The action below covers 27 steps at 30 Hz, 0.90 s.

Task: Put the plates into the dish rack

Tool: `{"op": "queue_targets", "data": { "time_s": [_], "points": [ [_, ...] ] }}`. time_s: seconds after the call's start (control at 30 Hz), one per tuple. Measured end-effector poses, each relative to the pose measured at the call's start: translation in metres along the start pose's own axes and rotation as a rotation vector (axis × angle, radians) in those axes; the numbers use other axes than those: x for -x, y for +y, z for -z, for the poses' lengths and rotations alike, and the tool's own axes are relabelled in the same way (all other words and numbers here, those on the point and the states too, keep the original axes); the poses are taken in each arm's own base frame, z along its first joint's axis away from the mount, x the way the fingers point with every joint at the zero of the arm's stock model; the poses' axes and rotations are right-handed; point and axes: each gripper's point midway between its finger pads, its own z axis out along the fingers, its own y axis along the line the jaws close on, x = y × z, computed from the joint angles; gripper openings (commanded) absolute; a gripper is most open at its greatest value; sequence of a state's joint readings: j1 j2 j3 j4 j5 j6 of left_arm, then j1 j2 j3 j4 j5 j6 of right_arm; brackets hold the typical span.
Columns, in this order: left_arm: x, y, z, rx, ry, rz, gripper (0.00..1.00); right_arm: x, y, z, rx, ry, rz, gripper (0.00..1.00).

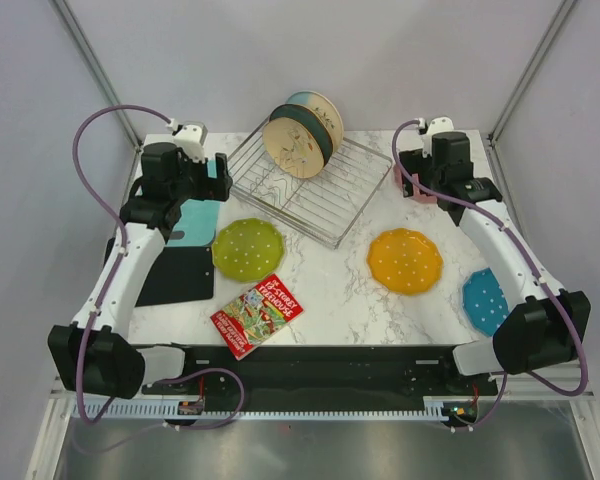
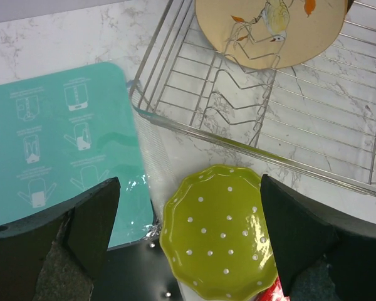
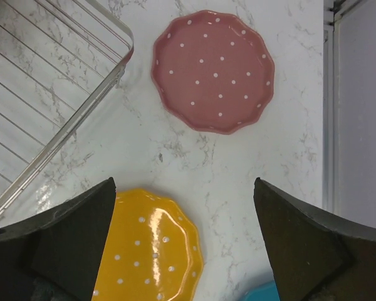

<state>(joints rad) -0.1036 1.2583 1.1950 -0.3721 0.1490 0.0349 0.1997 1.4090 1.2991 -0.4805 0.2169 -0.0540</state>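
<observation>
Loading already begun, by the look of it: your left gripper (image 2: 188, 235) and right gripper (image 3: 183, 241) both hang with jaws spread, holding nothing. The lime green plate (image 2: 220, 233) lies flat beneath the left fingers, the dish rack (image 2: 257, 125) just beyond. The pink plate (image 3: 213, 70) lies ahead of the right gripper, the orange plate (image 3: 151, 251) by its left finger, the blue plate (image 1: 485, 300) by its right. The rack carries a cream bird-print plate (image 1: 298, 140); all four dotted plates are left for you to load

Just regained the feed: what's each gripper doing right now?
Left gripper: open, holding nothing.
Right gripper: open, holding nothing.
</observation>
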Motion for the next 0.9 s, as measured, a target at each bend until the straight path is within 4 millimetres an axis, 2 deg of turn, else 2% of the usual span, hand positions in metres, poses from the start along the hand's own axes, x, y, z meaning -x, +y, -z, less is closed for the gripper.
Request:
{"op": "queue_targets", "data": {
  "time_s": [0.1,0.23,0.3,0.33,0.43,0.5,0.63,0.73,0.9],
  "points": [
    [0.0,-0.015,-0.009,0.007,0.015,-0.007,1.0,0.007,-0.003,-0.002,-0.01,-0.019,0.05,0.98],
    [0.001,-0.054,-0.033,0.003,0.072,-0.048,1.0,0.032,0.008,-0.015,0.081,-0.058,0.198,0.98],
    [0.004,-0.072,-0.043,-0.012,0.097,-0.047,1.0,0.051,0.018,-0.027,0.147,-0.079,0.267,0.98],
    [0.006,-0.082,-0.048,-0.026,0.104,-0.036,1.0,0.069,0.025,-0.034,0.188,-0.097,0.304,0.98],
    [0.001,-0.088,-0.052,-0.029,0.129,0.014,1.0,0.112,0.042,-0.064,0.277,-0.163,0.359,0.98],
    [-0.003,-0.088,-0.052,-0.026,0.139,0.053,1.0,0.126,0.048,-0.085,0.314,-0.185,0.375,0.98],
    [-0.024,-0.092,-0.056,-0.044,0.183,0.117,1.0,0.118,0.052,-0.13,0.365,-0.148,0.415,0.98],
    [-0.04,-0.096,-0.056,-0.057,0.227,0.138,0.99,0.098,0.055,-0.16,0.4,-0.092,0.453,0.96],
    [-0.044,-0.097,-0.058,-0.052,0.242,0.163,0.97,0.056,0.065,-0.189,0.458,0.002,0.5,0.93]
  ]
}}
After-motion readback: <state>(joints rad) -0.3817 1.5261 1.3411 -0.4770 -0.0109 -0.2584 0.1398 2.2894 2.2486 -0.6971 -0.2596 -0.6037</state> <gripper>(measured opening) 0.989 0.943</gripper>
